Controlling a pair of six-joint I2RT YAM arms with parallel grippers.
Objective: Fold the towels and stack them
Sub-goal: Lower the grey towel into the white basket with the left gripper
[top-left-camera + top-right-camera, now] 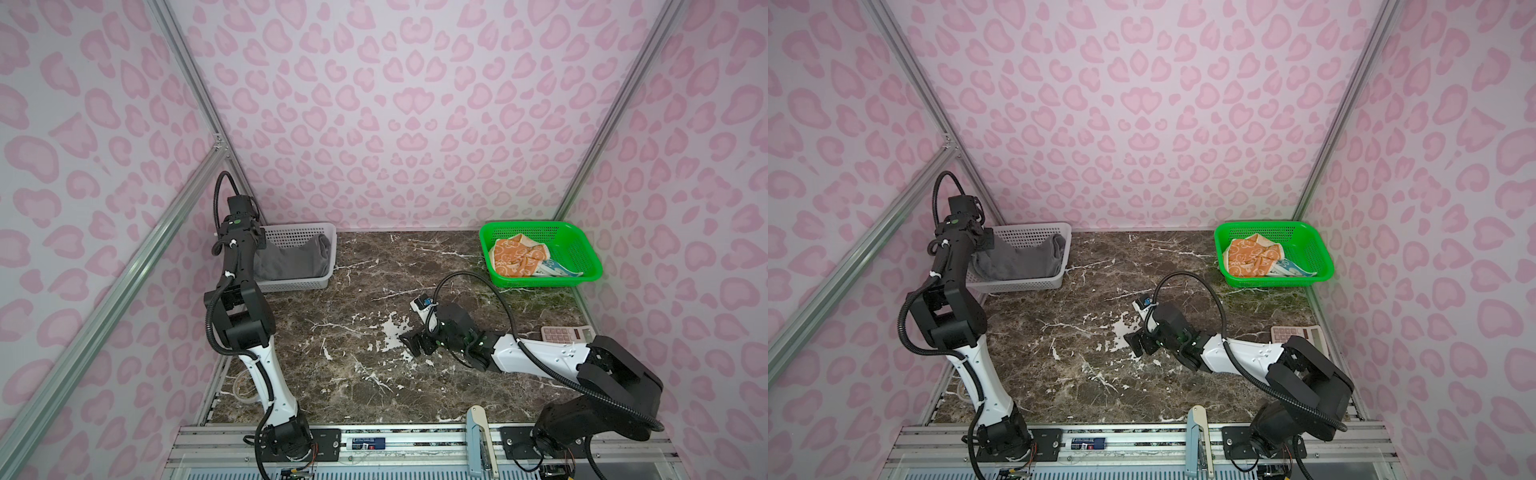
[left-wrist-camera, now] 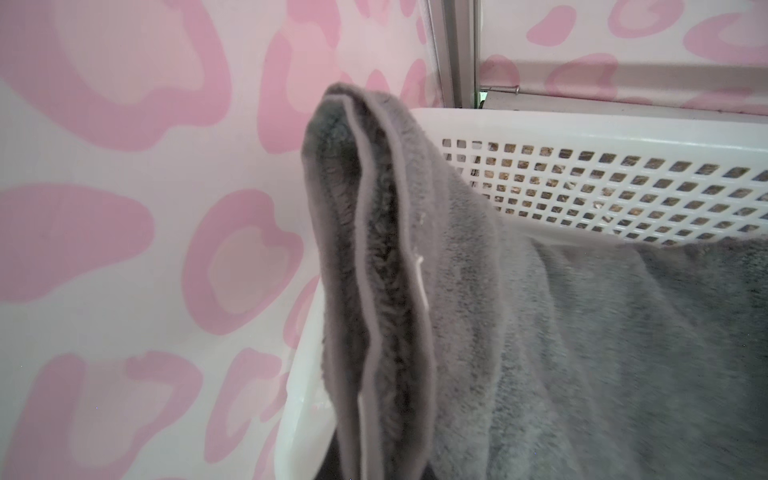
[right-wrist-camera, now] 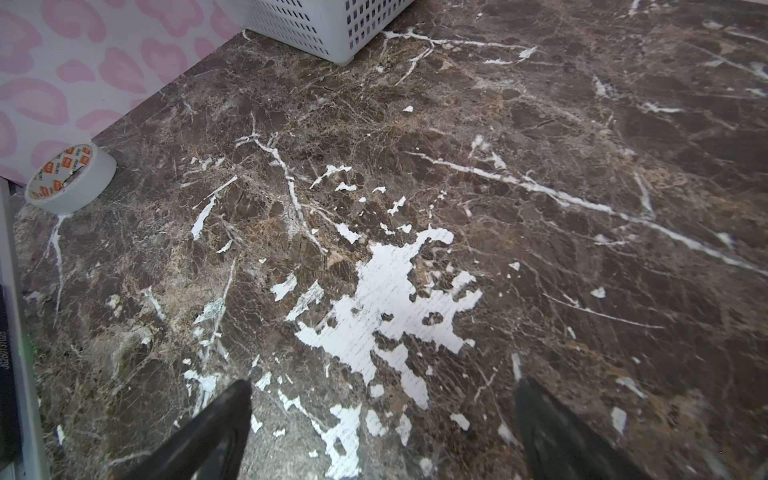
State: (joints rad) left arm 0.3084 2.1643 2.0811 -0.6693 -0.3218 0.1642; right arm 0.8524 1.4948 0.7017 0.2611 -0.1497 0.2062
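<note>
Grey towel [image 1: 291,259] sits in the white basket [image 1: 309,283] at the far left, doubled hem pinched by the left tool [image 1: 985,242]; we judge it is already folded and must be laid down to stay there, beyond the scuffed marble-print table [image 1: 353,386], where the right tool [image 3: 382,386] hovers spread, with pink-spotted walls [image 1: 415,104] close around.

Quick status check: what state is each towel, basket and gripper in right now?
grey towel: in the white basket, doubled edge raised
left gripper: shut on the grey towel
right gripper: open, empty, low over the table
orange towel: crumpled in the green basket
blue towel: crumpled, partly under the orange towel
white basket: upright, holding one towel
green basket: upright, holding two towels
</note>
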